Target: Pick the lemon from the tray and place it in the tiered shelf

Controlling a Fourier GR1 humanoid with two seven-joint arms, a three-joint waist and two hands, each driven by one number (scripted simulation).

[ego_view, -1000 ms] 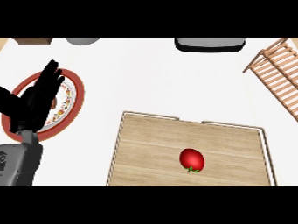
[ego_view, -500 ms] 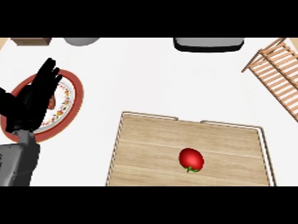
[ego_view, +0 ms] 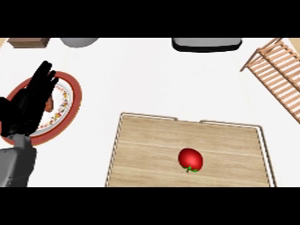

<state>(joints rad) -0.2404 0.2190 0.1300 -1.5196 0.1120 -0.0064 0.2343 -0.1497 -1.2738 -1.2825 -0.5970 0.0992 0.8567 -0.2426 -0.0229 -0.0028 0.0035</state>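
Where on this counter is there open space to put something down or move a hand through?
The white stretch between the red-rimmed plate, the wooden tray and the slatted shelf is bare. Most of the tray is free around the red fruit. The left side is crowded: the left robot hand overlaps the plate.

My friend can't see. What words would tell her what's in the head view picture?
A red, round fruit with a small green stem lies on a wooden tray on a white counter. The robot's black left hand rests open, fingers up, over a red-rimmed plate at the left. A slatted wooden shelf stands at the right.
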